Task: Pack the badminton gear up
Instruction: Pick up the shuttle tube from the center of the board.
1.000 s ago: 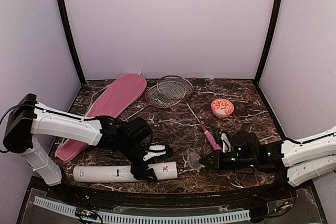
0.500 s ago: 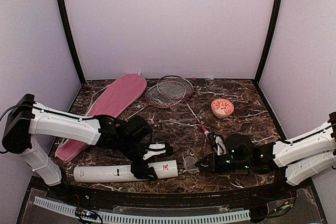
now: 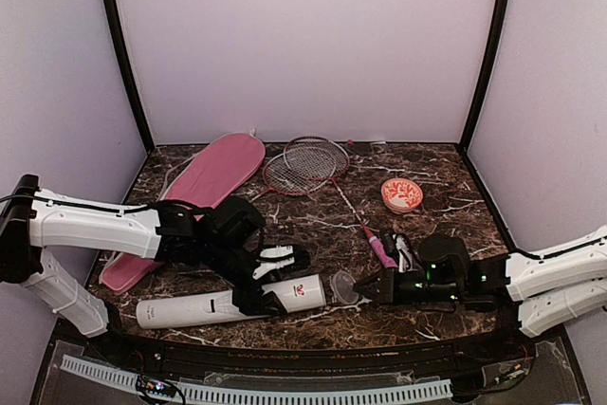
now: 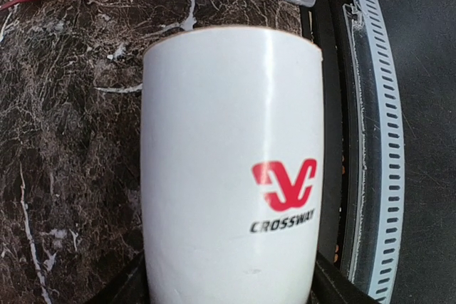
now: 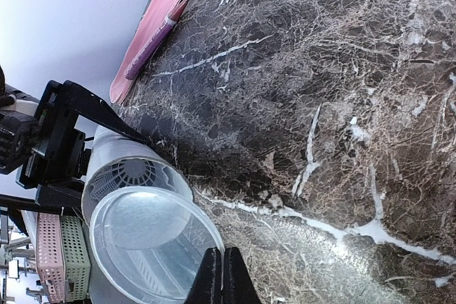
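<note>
Capping goes best if the right hand (image 3: 370, 287), pinched on the clear lid (image 3: 343, 285), presses it squarely onto the tube (image 3: 190, 309) clamped in the left hand (image 3: 260, 284).

One brand is all I can read from here. On the white tube (image 4: 231, 169), seen close by the left wrist camera, a red emblem (image 4: 283, 184) stands on the rounded side, made of interlocked curved strokes like a C hooked into a V. Directly at its 6 o'clock runs the word "CROSSWAY" (image 4: 282, 226) in small dark slanted capitals. From above, that red emblem (image 3: 300, 291) shows only as a speck near the tube's 3 o'clock end, the end facing the clear lid (image 3: 343, 285), and the lettering under it is too small to read there. Towards the tube's 9 o'clock end sits some small dark print (image 3: 148, 311), illegible.
</note>
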`<state>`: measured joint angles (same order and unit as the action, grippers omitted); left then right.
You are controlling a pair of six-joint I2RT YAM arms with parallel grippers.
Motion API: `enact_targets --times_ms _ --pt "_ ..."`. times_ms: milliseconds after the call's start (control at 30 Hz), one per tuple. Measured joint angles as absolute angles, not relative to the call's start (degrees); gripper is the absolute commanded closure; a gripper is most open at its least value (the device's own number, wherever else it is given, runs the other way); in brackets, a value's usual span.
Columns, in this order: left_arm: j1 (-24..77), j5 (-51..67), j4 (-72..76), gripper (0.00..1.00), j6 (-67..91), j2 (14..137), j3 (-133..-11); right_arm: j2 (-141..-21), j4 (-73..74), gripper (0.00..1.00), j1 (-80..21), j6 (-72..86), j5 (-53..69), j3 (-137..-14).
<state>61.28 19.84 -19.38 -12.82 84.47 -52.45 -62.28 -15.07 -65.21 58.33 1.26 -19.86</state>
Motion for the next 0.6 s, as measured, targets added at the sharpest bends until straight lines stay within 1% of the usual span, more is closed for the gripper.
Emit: enact_targets --times_ms 233,600 --pt "61.28 19.81 -19.38 0.32 -12.82 83.55 -52.47 -64.99 -13.72 1.00 -65.21 57.06 1.26 -22.83" --pt "61.28 19.81 -19.38 0.32 -12.75 83.15 -52.47 -70.98 -17.52 1.00 -65.95 56.49 1.80 -24.56"
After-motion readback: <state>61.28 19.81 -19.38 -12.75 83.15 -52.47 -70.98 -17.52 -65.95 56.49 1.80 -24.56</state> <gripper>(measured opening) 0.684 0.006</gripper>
